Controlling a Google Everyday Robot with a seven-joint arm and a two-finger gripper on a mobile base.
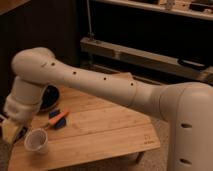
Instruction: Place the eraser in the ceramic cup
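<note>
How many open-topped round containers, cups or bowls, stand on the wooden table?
2. The small white ceramic cup stands at the front left, beside the gripper; the black bowl sits behind, partly hidden by the arm. Others may be hidden.

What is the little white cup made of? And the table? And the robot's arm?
The cup looks like ceramic: white, smooth, plain sides. The table looks like pale wood, with lines between its boards. The arm seems smooth cream plastic with small dark dots, though that is a guess. Its claw hangs at the table's left edge, beside the cup.
</note>
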